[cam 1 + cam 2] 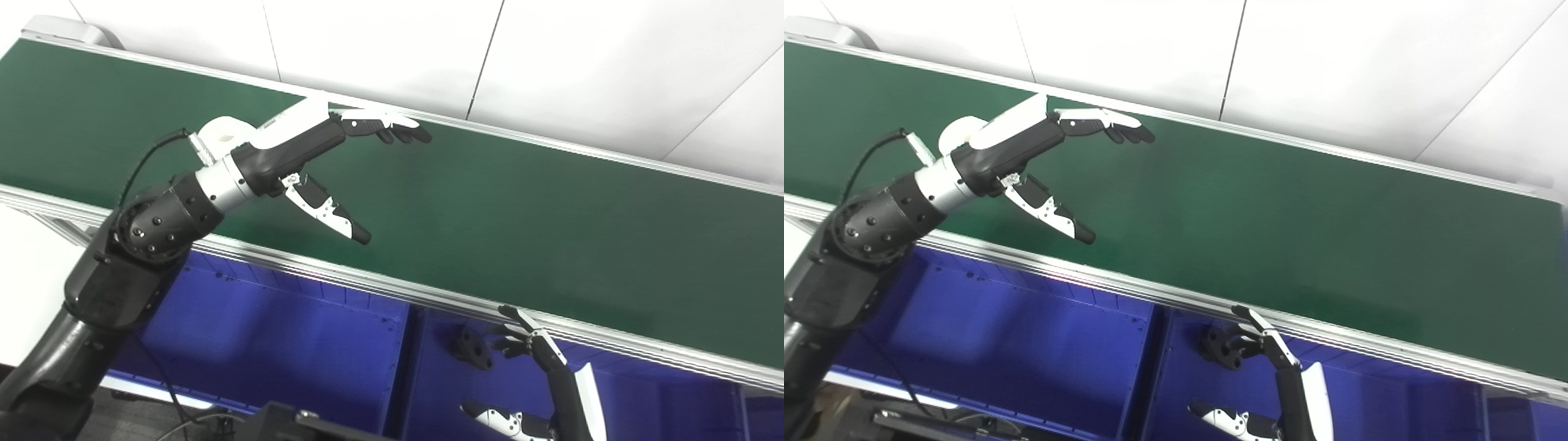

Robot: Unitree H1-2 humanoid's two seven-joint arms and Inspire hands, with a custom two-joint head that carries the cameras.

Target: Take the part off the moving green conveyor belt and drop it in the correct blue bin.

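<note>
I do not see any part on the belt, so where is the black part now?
The black part lies in the blue bin below the belt's near rail, lower middle of both views, just left of the right hand's fingers.

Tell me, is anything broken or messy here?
Nothing looks broken or spilled. The green belt is bare where it shows. The left hand hangs open over it. The right hand is open above a blue bin, and a black part lies inside that bin.
</note>
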